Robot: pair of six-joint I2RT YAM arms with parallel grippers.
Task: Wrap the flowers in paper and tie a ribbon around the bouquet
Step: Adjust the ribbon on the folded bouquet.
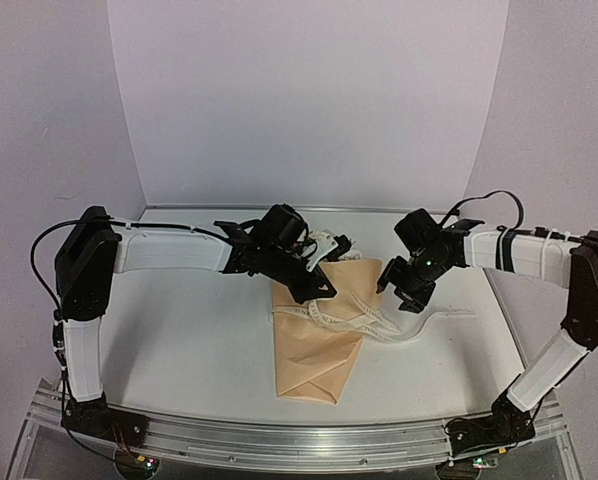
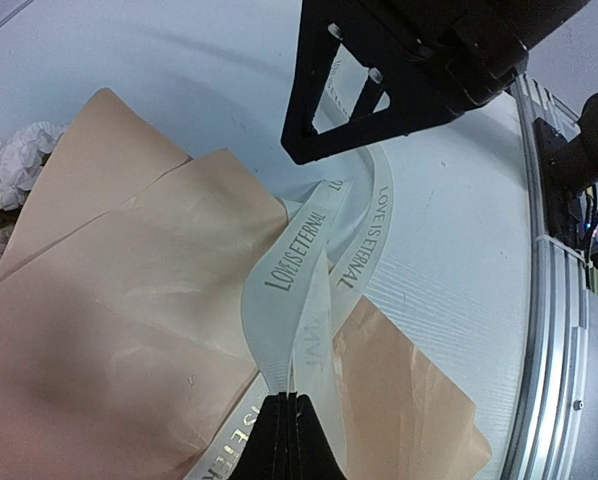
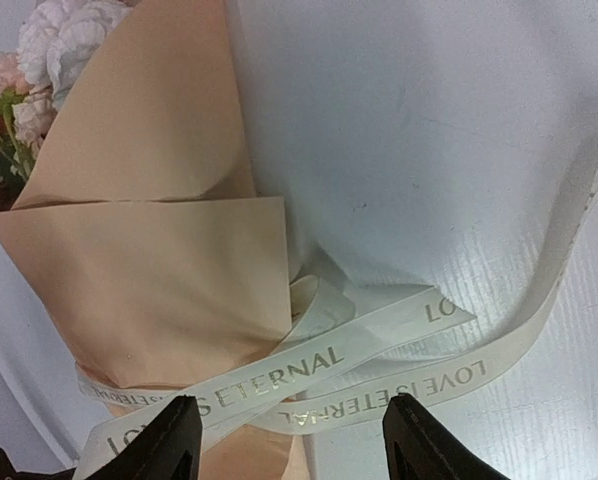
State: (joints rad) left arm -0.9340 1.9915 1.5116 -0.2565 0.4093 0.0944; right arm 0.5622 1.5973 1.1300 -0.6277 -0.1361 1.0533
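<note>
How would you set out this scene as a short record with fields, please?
bouquet: lies on the table, wrapped in paper
flowers: showing at its far, wide end
ribbon: lies across the cone's middle, strands crossing, one end trailing on the table toward the right arm
left gripper: shut on the ribbon
right gripper: open above the ribbon, holding nothing
knot: cannot tell if one is tied

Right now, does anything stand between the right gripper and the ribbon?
Nothing visible does. The right gripper is open, and its wrist view looks straight onto the ribbon strands lying across the bouquet and the table. The left gripper is shut on another part of the ribbon.
</note>
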